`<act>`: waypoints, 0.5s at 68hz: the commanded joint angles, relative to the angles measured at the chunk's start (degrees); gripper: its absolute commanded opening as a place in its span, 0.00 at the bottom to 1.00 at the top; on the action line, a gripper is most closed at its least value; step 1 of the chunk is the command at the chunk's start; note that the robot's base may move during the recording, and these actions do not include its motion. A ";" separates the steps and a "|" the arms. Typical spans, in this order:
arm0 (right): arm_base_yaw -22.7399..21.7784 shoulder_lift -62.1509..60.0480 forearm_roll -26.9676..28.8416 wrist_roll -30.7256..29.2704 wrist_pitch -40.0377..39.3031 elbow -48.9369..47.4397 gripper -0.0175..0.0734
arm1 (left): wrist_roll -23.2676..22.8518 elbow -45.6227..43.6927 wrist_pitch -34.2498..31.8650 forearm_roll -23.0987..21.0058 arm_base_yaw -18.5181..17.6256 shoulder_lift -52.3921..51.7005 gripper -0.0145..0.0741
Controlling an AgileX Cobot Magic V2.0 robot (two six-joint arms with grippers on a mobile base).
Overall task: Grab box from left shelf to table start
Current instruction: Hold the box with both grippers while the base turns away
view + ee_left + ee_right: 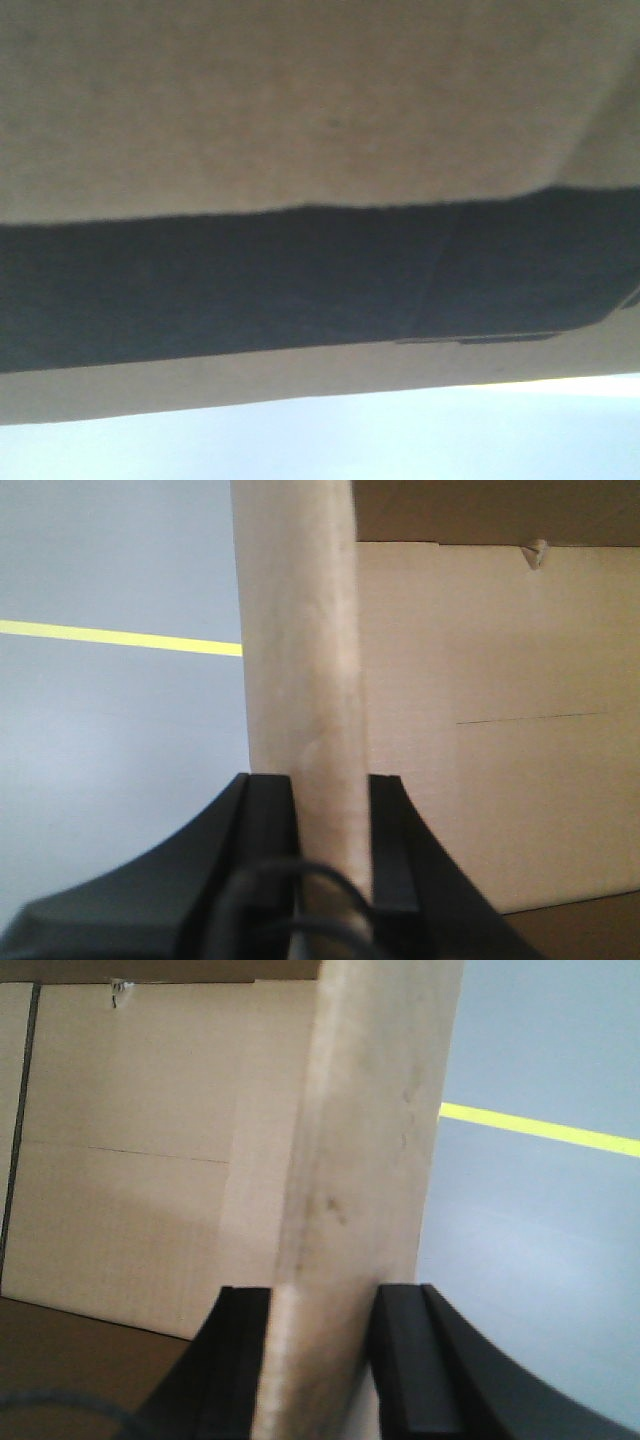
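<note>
While each pair of jaws pinches a cardboard wall, the left gripper (328, 865) and right gripper (322, 1360) hold the box (300, 100) close before the front camera, the pale floor (420, 445) showing beneath. Apparently mid-carry; next, both arms must lower it evenly.

Front blocked by box (300, 100); only floor (400, 440) strip free below. Outside both side walls, open floor (110, 780) (yellow line (120, 637) crossing); inside, cardboard close.

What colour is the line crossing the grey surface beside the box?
Yellow line, clearest in the left wrist view.
</note>
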 commanded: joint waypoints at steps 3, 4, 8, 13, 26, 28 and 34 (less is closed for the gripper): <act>-0.33 0.60 0.68 -1.20 -6.76 -1.72 0.26 | 0.55 -2.24 -3.08 -5.06 -0.36 0.42 0.06; -0.33 0.60 0.68 -1.20 -6.76 -1.72 0.26 | 0.55 -2.24 -3.08 -5.06 -0.36 0.42 0.06; -0.33 0.60 0.68 -1.20 -6.76 -1.72 0.26 | 0.55 -2.24 -3.08 -5.06 -0.36 0.42 0.06; -0.33 0.60 0.68 -1.20 -6.76 -1.72 0.26 | 0.55 -2.24 -3.08 -5.06 -0.36 0.42 0.06; -0.33 0.60 0.68 -1.20 -6.67 -1.72 0.26 | 0.55 -2.24 -3.08 -5.06 -0.36 0.42 0.06; -0.33 0.60 0.68 -1.20 -6.67 -1.72 0.26 | 0.55 -2.24 -3.08 -5.06 -0.36 0.42 0.06; -0.33 0.60 0.68 -1.20 -6.60 -1.72 0.26 | 0.55 -2.24 -3.08 -5.06 -0.36 0.42 0.06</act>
